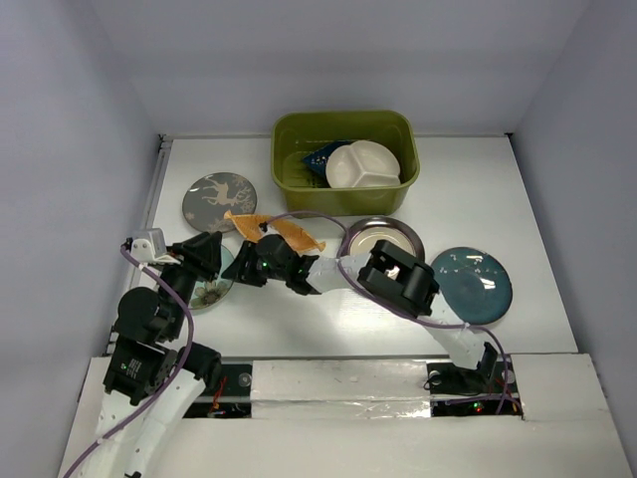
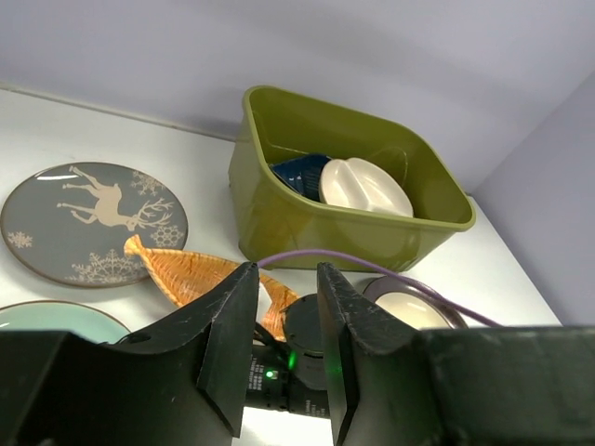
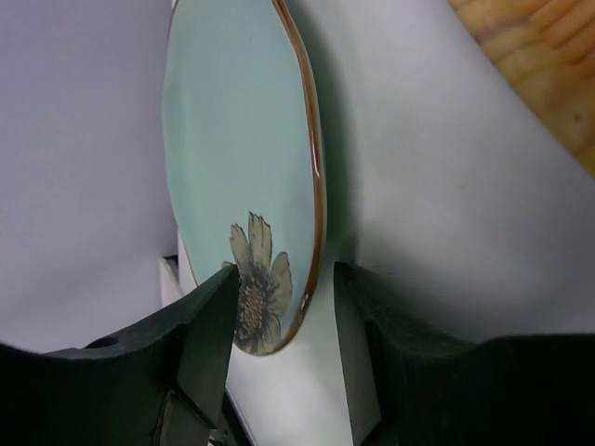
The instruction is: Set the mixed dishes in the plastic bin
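Observation:
The olive plastic bin stands at the back. It holds a cream three-compartment plate and a dark blue dish. On the table lie a grey deer plate, an orange leaf-shaped plate, a brown-rimmed cream plate, a teal round plate and a pale green flower plate. My right gripper is open and straddles the green plate's rim. My left gripper is narrowly open, with nothing between its fingers.
The right arm stretches leftward across the table's front, with a purple cable looping over it. White walls close in the back and both sides. The table's near edge runs just behind both arm bases.

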